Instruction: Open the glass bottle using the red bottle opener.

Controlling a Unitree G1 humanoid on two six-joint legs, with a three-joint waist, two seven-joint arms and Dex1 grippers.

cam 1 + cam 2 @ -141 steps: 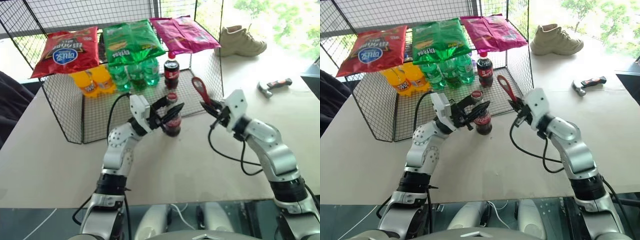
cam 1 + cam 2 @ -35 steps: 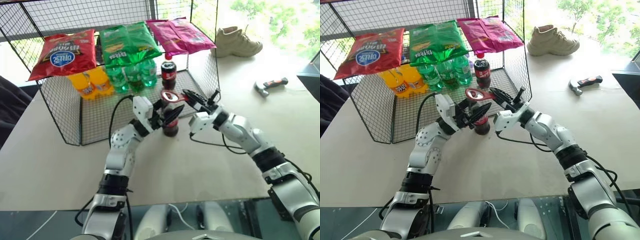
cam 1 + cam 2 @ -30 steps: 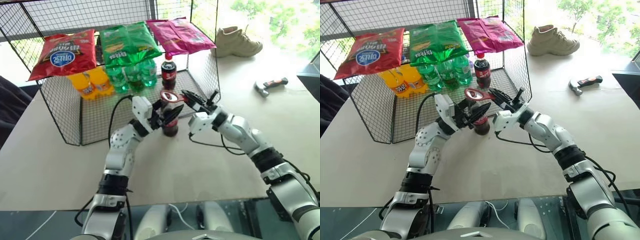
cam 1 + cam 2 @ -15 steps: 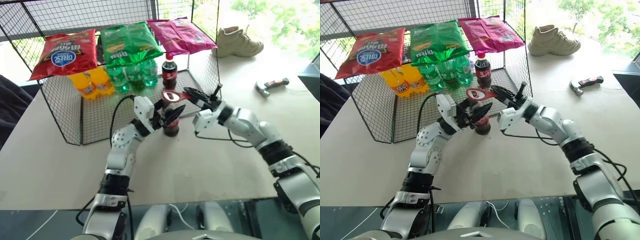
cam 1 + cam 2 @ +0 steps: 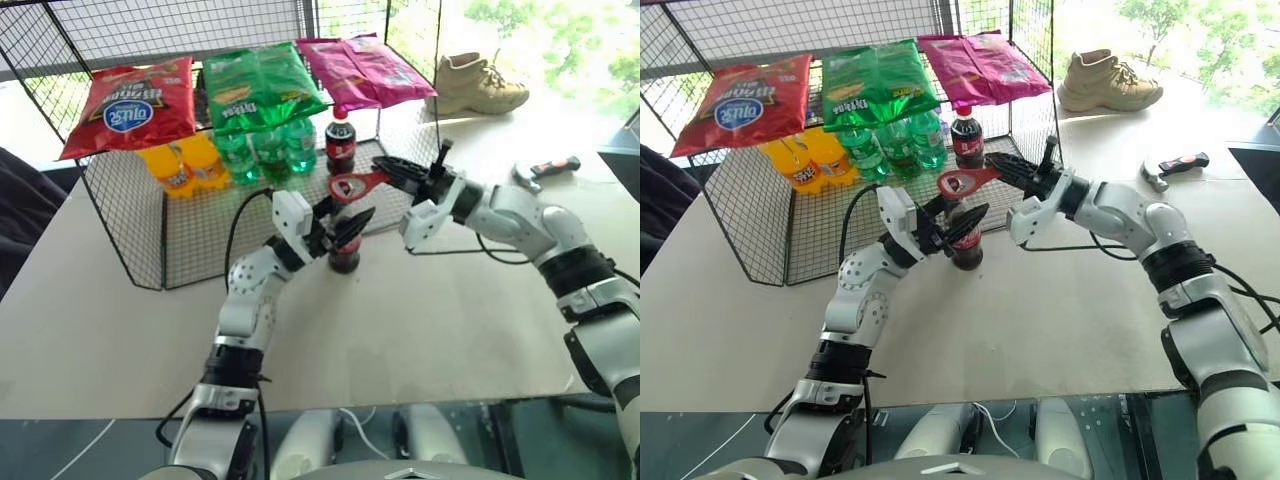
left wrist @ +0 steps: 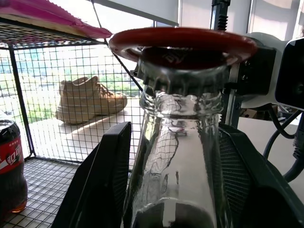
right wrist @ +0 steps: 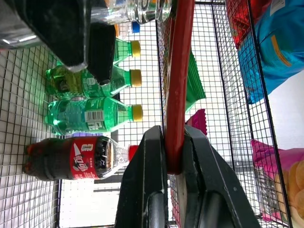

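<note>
The glass bottle (image 5: 344, 256) stands on the table just in front of the wire rack, dark liquid in its lower part. My left gripper (image 5: 348, 222) is shut on the glass bottle, one black finger (image 6: 102, 180) on each side of its clear neck (image 6: 180, 156). The red bottle opener (image 5: 352, 185) lies with its ring head (image 6: 183, 40) over the crimped cap, which is still on the bottle. My right gripper (image 5: 388, 168) is shut on the opener's handle (image 7: 178, 71), to the right of the bottle and a little higher than its top.
The wire rack (image 5: 130, 230) behind holds crisp bags on top, with green and orange bottles and a plastic cola bottle (image 5: 340, 143) inside. A shoe (image 5: 480, 85) and a hammer (image 5: 545, 170) lie at the far right of the table (image 5: 450, 320).
My right gripper has risen and rolled, lifting the opener's handle end while its head stays at the bottle top. The left gripper and the bottle have kept still.
</note>
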